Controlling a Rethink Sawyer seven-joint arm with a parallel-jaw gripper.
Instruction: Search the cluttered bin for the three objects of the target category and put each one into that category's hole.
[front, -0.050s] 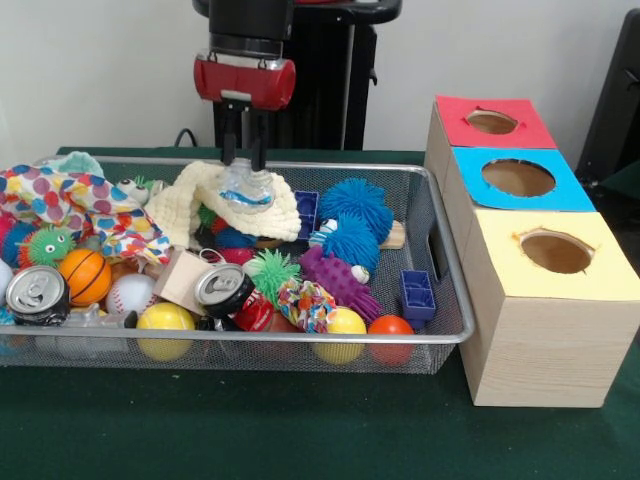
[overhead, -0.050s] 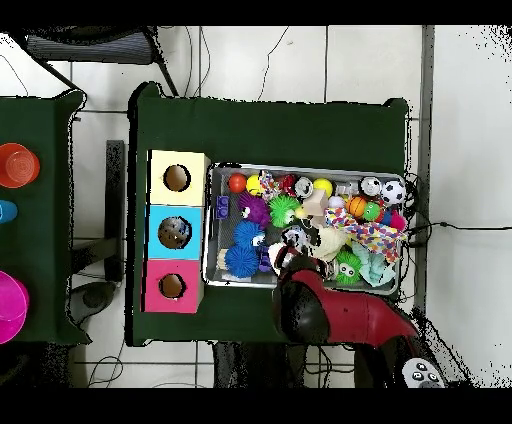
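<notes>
- Wire bin (front, -0.050s: 452, 300): heaped with balls, cans, cloths, spiky toys; targets likely buried, category unclear.
- Gripper (front, -0.050s: 245, 165): fingers narrowed around a crumpled clear plastic bottle (front, -0.050s: 245, 188), just above a cream cloth (front, -0.050s: 225, 205), seemingly lifted clear.
- Three-hole box (front, -0.050s: 530, 290): beside bin, holes empty.

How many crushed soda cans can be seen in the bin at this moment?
2. One soda can lies at the bin's front left corner in the front view; the other soda can lies near the front middle, beside the green spiky ball. More may be buried under the clutter.
</notes>
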